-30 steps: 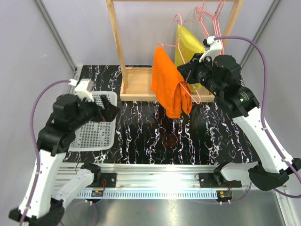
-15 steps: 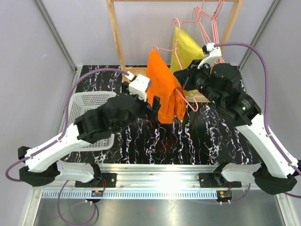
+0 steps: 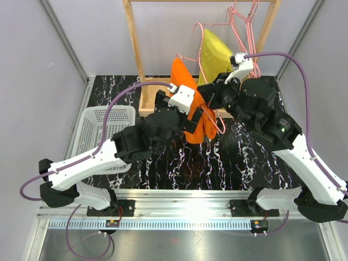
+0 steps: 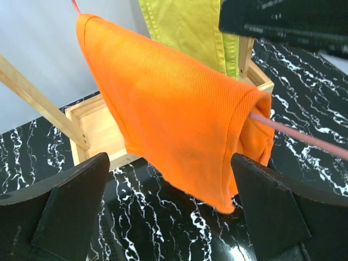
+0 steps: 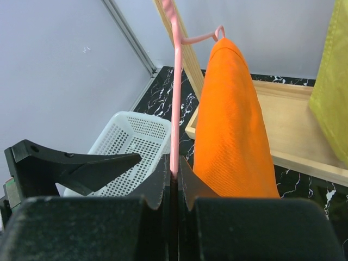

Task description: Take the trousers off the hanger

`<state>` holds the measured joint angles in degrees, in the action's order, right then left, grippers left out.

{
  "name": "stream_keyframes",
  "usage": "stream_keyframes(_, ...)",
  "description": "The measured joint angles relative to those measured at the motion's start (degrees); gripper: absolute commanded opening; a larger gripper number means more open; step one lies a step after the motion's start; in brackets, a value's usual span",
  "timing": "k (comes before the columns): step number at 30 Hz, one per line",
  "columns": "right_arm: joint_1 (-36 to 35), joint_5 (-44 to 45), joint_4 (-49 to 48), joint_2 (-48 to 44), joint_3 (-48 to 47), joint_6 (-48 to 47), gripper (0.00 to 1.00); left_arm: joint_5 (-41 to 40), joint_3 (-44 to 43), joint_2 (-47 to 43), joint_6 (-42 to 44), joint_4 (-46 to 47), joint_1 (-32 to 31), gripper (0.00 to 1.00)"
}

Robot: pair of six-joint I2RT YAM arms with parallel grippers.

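The orange trousers (image 3: 181, 76) hang folded over a pink wire hanger (image 3: 185, 56) held in the air in front of the wooden rack. My right gripper (image 3: 210, 95) is shut on the hanger's wire (image 5: 175, 103), its jaws (image 5: 174, 174) closed tight just right of the trousers (image 5: 234, 125). My left gripper (image 3: 197, 116) is open and empty, just short of the trousers' lower end. In the left wrist view the trousers (image 4: 174, 114) hang ahead of and between the open fingers (image 4: 70, 212), not touching them. The hanger wire (image 4: 304, 136) pokes out of the fold at the right.
Yellow-green trousers (image 3: 215, 51) hang on the rack behind. Several spare pink hangers (image 3: 242, 22) hang at the rack's top right. The wooden rack base (image 3: 155, 100) sits at the back. A white basket (image 3: 95, 117) stands at the left on the black marbled table.
My left arm swung from the basket across to the orange trousers, gripper open. My right arm moved the hanger with the trousers slightly up and left.
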<state>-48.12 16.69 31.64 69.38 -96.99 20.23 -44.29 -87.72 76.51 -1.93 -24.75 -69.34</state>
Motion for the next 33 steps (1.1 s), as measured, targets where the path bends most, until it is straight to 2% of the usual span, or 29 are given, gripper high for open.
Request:
stream_keyframes(13, -3.3, 3.82, -0.11, 0.02, -0.22, -0.02, 0.0, 2.84, 3.15, -1.25, -2.75, 4.92, 0.0, 0.99)
stream_keyframes(27, -4.57, 3.85, -0.52, 0.0, -0.28, 0.94, 0.0, -2.64, 6.93, 0.5, -2.38, 5.53, 0.0, 0.99)
stream_keyframes(33, -5.53, 4.0, -0.79, 0.0, -0.28, 2.29, 0.0, -2.49, 8.07, 0.37, -2.56, 8.76, 0.02, 0.99)
